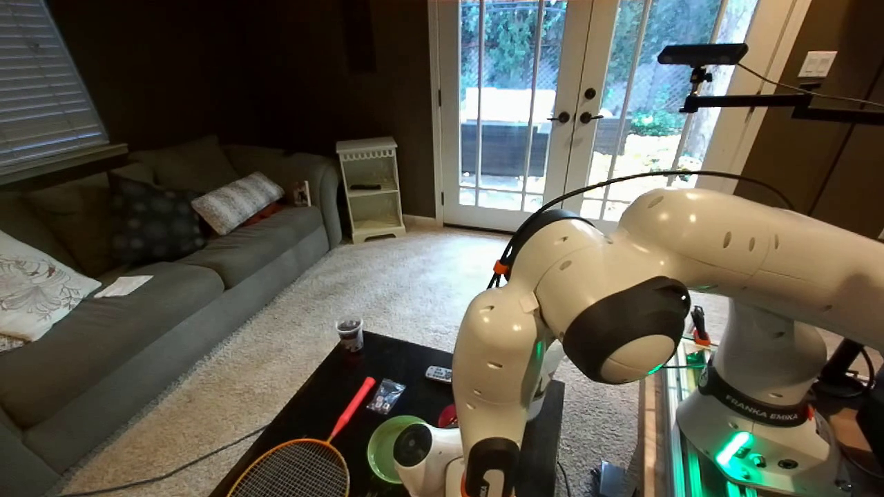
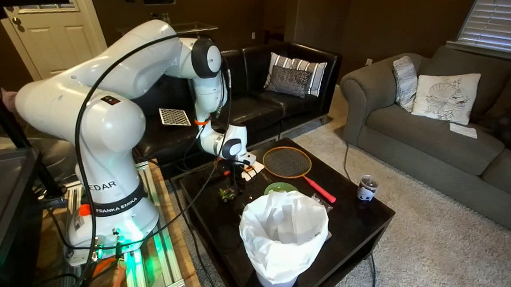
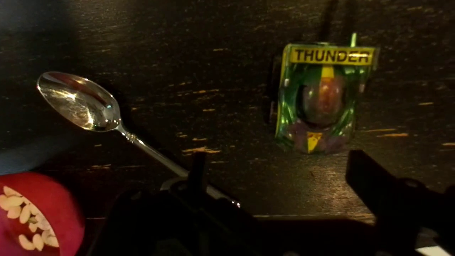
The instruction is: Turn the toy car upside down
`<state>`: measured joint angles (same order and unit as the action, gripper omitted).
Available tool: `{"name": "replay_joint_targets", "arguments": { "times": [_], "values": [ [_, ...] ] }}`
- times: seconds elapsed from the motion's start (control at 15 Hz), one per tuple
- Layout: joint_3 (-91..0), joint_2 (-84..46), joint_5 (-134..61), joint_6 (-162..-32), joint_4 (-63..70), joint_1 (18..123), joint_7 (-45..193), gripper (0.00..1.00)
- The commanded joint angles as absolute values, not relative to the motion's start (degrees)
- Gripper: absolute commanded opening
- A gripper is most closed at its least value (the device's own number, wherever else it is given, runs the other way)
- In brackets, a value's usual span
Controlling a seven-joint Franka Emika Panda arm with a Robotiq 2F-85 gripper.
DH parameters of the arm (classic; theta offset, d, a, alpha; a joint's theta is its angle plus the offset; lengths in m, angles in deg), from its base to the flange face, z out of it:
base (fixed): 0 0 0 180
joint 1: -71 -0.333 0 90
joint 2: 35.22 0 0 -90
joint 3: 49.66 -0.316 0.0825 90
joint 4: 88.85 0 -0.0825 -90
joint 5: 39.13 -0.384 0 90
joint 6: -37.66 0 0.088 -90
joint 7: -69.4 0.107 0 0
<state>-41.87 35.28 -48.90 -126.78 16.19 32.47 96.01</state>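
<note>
The step in hand seems to be the approach, the flip not yet begun; the small, glossy green plastic toy car (image 3: 321, 101) with a yellow THUNDER label (image 3: 332, 56) sits on the dark wooden bench (image 2: 351, 225), apparently right way up, ahead of the black fingers (image 3: 366, 174) in the wrist view; these stand parted, holding nothing; the next move probably calls for centring on the car, pinching its sides, then lifting and rolling it, clear of the shiny metal spoon (image 3: 78, 101)

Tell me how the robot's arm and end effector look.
The arm is white, rounded and banded in black. A black cable loops along it, with an orange strap. Its base reads FRANKA EMIKA and glows green. The end effector is dark, with two fingers.
</note>
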Motion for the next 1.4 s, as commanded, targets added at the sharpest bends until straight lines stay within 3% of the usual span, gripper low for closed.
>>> {"name": "replay_joint_targets", "arguments": {
  "times": [0.0,0.4,0.73,1.0,1.07,1.13,1.2,1.33],
  "values": [
    [-43.34,36.55,-48.48,-125.27,13.87,33.84,96.67,1.0],
    [-47.37,40.08,-48.27,-123.02,9.55,37.59,95.21,1.0],
    [-46.9,42.73,-47.92,-122.71,6.29,37.17,96.33,0.97],
    [-46.21,44.23,-47.74,-122.77,4.26,36.68,96.59,1.0],
    [-46.15,44.51,-47.67,-122.58,3.85,36.61,96.54,0.95],
    [-46.1,44.74,-47.67,-122.48,3.5,36.56,96.59,0.75],
    [-46.02,44.8,-47.71,-122.34,3.39,36.48,96.72,0.72],
    [-45.69,44.89,-47.63,-121.93,3.2,36.17,96.91,0.56]
  ]
}}
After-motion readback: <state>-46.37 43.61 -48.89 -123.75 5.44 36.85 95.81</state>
